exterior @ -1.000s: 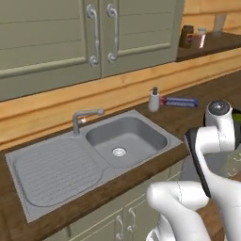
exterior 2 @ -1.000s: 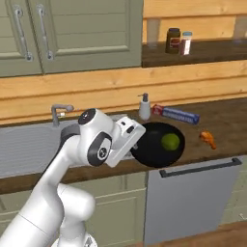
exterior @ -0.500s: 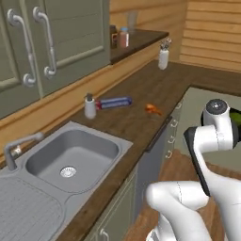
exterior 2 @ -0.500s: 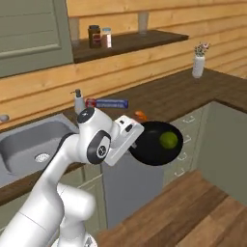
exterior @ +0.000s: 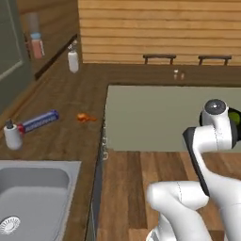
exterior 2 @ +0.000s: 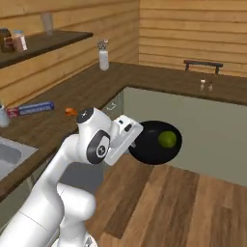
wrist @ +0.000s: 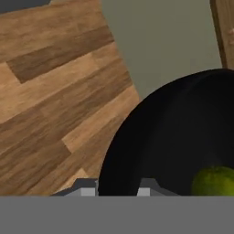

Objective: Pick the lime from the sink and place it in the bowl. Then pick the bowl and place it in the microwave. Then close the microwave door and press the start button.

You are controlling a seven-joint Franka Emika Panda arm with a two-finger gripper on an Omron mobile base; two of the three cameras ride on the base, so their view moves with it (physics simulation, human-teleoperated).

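I've got the bowl (exterior 2: 154,143) pinched by its rim, my gripper (wrist: 118,189) clamped tight on the near edge, and the lime (exterior 2: 167,139) is riding inside it, toward the far side of the black hollow. A second ago the sink (exterior: 33,197) sat square ahead with the cabinets behind; now the base has swung right, and the basin has slid off to the near left corner. Ahead is wooden floor and a long counter (exterior 2: 96,87) running round the corner under plank walls. So the pick-and-drop is done and I'm carrying the load away from the sink. No sign of the microwave yet, so my guess is more turning before I can slot the bowl in.
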